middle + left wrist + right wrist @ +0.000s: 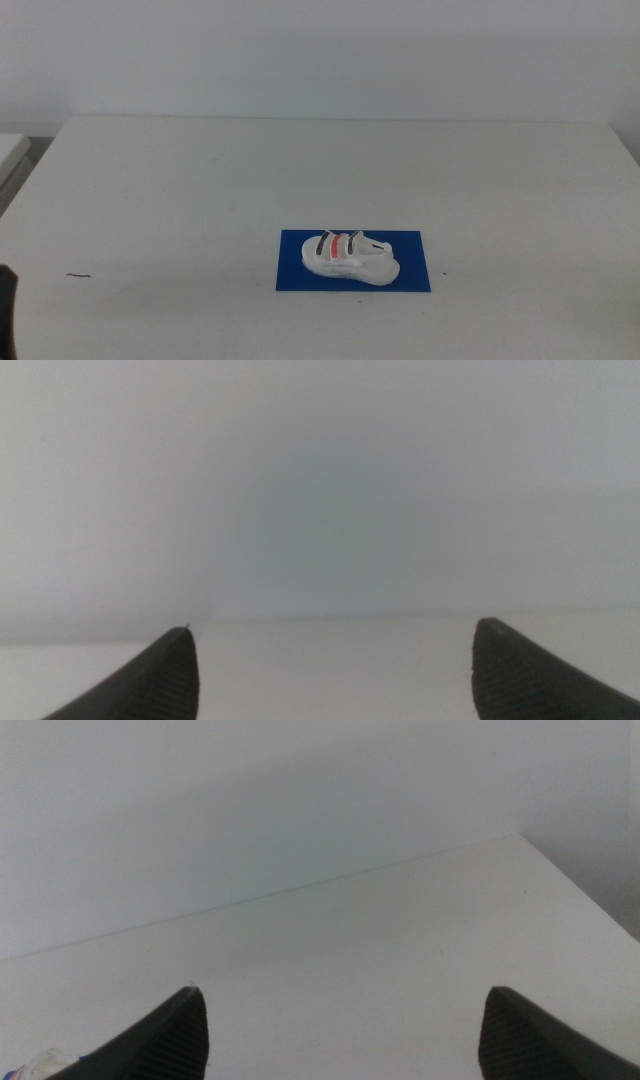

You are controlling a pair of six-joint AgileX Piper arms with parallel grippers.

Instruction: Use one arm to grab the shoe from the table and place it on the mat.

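We see the shoe [349, 257] lying on the mat [420, 272], on its sole, with its length running along the mat's long side. The white sandal shows two dark straps and one red strap between them across its top. It sits within the mat's outline, somewhat toward the mat's left half in the middle view, so more bare blue shows on the right of it than on the left. The mat lies flat on the bench [200, 180], in the near central part, a little to the right of the bench's middle. A small dark scratch mark [78, 275] sits on the bench surface well to the left of the mat, near the front edge.

Neither arm reaches over the bench in the middle view. Only a dark shape [7, 305] shows at the lower left edge of that picture, and we cannot tell which part it is.

In the left wrist view, the left gripper [330, 665] has its jaws spread wide, with nothing between them; beyond them we see only the pale bench surface and the wall behind it. In the right wrist view, the right gripper [345, 1030] likewise has its jaws wide apart and empty, above the bare bench, whose far edge and one corner are visible. A small white fragment shows at the lower corner of that view beside one jaw; we cannot tell what it is.
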